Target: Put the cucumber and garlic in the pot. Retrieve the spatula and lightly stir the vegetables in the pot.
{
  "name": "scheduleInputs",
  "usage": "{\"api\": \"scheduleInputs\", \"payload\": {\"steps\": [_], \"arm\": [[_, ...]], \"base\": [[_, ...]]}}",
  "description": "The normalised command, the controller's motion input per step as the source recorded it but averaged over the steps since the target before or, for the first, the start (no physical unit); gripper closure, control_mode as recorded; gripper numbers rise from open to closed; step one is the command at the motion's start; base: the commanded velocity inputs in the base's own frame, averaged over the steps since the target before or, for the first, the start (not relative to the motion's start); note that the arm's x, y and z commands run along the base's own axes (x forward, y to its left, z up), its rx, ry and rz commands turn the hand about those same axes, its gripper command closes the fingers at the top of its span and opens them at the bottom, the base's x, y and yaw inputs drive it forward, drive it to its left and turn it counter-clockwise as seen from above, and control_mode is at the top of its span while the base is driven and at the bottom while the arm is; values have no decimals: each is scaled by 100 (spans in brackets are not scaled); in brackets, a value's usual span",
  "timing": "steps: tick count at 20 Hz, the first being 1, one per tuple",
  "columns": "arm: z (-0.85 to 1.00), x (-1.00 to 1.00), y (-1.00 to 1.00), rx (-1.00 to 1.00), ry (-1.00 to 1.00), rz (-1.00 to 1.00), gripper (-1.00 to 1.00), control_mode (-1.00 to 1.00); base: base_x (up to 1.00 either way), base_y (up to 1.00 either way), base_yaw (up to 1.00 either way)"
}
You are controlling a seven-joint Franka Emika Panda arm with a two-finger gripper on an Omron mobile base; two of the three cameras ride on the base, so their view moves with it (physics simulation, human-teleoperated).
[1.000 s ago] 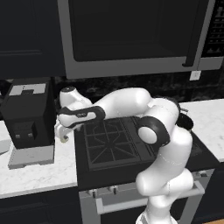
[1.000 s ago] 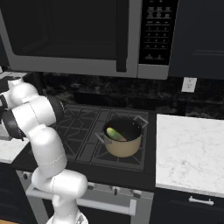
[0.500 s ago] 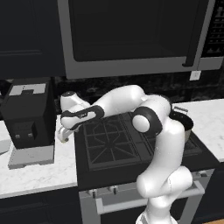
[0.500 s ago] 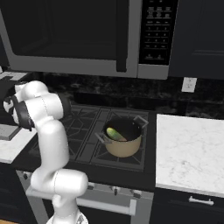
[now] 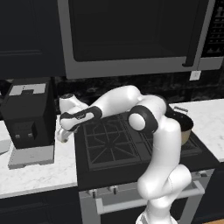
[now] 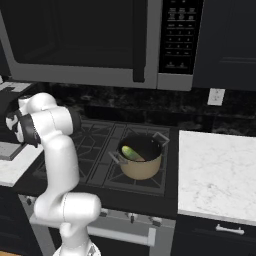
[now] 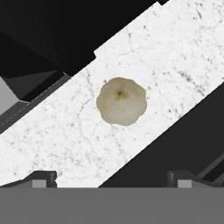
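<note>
The gripper is held wide apart and nothing is clamped between its jaws. Only the two dark fingertips are seen at the bottom of the hand view, one at each side, with bare counter between them.

The garlic is found straight ahead of the hand, centred between the lines of the two fingertips and clear of both. It lies on the white marbled counter, in a narrow strip bounded by dark surfaces on either side of the hand. It is a pale beige, lumpy round bulb with a small dark spot at its top, and a thin shadow is cast at its lower edge.

In the left base view the hand is seen lowered over the counter strip between the stove and a black coffee machine, with the arm stretched out across the stove top.

The pot stands well apart from the hand, on a burner at the far side of the stove. The cucumber is seen lying inside it, against the wall nearest the hand.
</note>
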Motion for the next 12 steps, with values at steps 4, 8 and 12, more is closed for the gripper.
{"api": "scheduleInputs", "payload": {"steps": [4, 8, 12], "arm": [[-13, 0, 0, 13, -3, 3, -100, -100], [-23, 0, 0, 13, -5, 6, -100, -100], [-23, 3, 0, 8, -5, 6, -100, -100]], "base": [[0, 0, 0], [0, 0, 0], [0, 0, 0]]}}
